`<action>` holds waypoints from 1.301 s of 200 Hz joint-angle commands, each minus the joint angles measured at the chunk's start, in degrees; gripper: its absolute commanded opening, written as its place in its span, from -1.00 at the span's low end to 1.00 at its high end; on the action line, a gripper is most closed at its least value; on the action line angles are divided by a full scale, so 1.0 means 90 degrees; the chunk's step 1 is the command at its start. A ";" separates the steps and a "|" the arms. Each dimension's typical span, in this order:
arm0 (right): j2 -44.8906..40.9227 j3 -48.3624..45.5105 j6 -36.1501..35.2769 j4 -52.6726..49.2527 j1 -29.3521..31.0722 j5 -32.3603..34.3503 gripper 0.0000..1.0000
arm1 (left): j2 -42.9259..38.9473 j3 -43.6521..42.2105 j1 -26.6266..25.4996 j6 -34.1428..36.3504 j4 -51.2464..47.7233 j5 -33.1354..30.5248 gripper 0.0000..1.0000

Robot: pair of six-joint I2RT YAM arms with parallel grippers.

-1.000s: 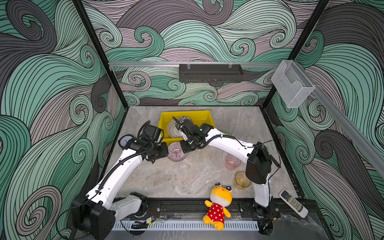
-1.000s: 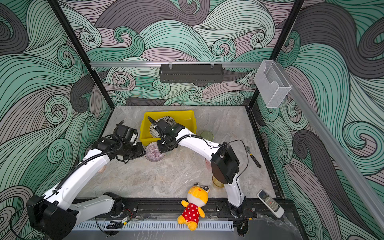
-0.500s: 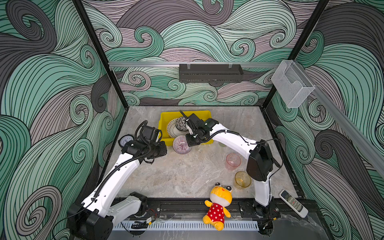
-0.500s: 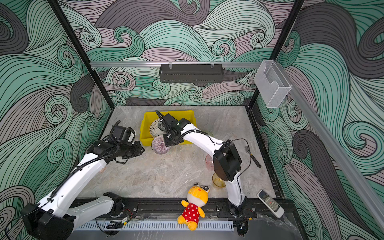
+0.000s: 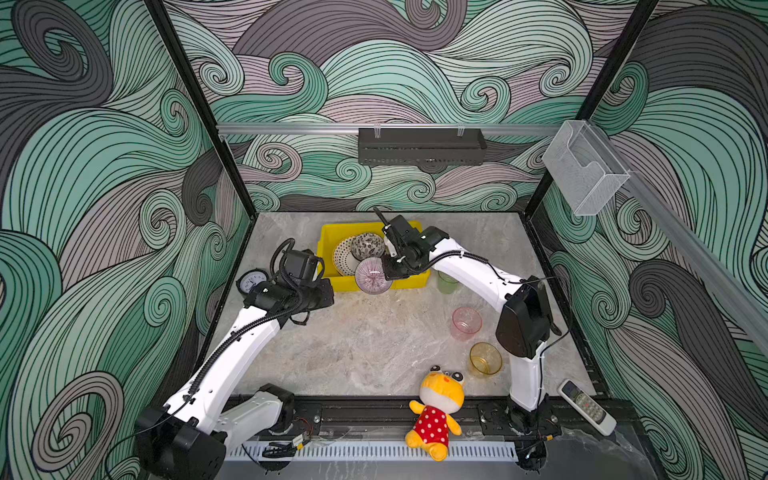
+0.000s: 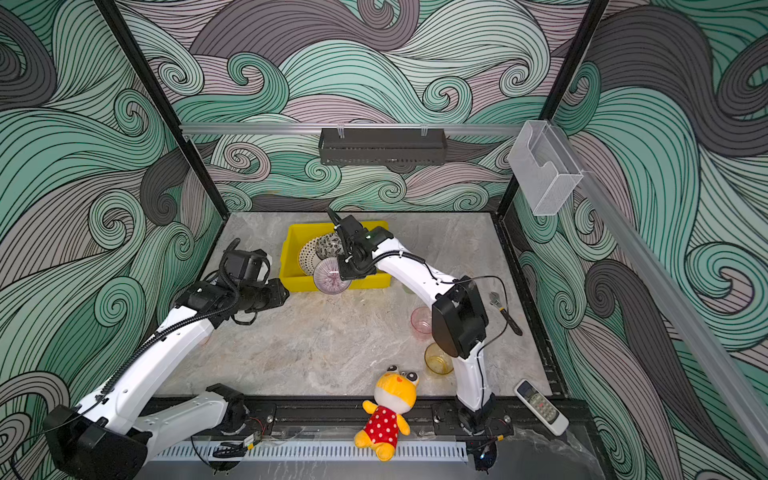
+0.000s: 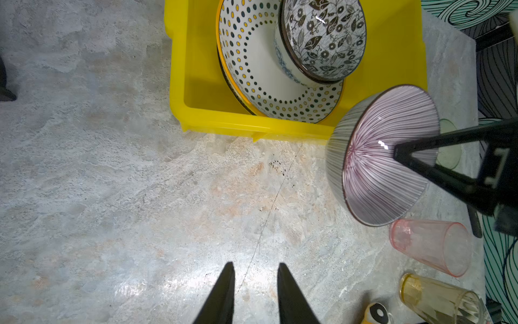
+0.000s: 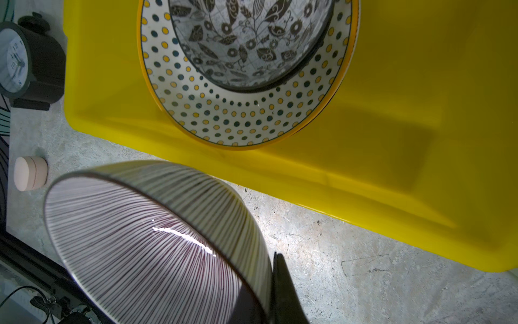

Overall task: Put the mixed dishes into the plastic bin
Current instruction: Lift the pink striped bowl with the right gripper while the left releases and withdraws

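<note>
The right hand (image 5: pixel 389 271) is pinching the rim of the lilac bowl with fine radial stripes (image 5: pixel 373 275) at only one spot, one finger inside and one outside. The bowl hangs tilted in the air, at the 6 o'clock wall of the bright yellow shallow plastic bin (image 5: pixel 328 249) and, as far as I can judge, not yet over its inside. In the bin, on the 9 o'clock half, lies a round plate with a dotted rim (image 7: pixel 252 70) and on it stands a black-and-white floral bowl (image 7: pixel 322 39). The left hand (image 7: pixel 255 280) has its fingers a little spread and holds nothing, over bare table at 8 o'clock from the bin. The green cup (image 5: pixel 446 282), pink cup (image 5: pixel 465 322) and amber cup (image 5: pixel 484 359) wait on the table toward 4 o'clock. I think the risk is this thin grip: the heavy bowl may turn or slip between the fingers, or its bottom may knock the near wall if it goes too low. If it is let go over the floral bowl, it may strike it. One second ago the bowl was lower, toward 7 o'clock, close beside the left hand; now it has risen to the bin.
</note>
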 commanded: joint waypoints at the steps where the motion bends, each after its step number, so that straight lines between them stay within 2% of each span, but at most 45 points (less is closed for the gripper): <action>1: -0.0228 0.0320 -0.0053 0.0044 -0.0108 0.0028 -1.00 | 0.0044 -0.0041 0.0015 0.0211 0.0358 -0.0226 -0.40; 106: 0.0339 0.1266 -0.0073 -0.0249 -0.0348 0.0003 -1.00 | 0.0292 0.0049 0.0014 0.0603 0.0906 -0.0353 -0.40; 260: 0.1129 0.2226 0.0191 -0.0278 -0.0605 -0.0212 -1.00 | 0.0653 0.0027 0.0077 0.0758 0.1398 -0.0588 -0.40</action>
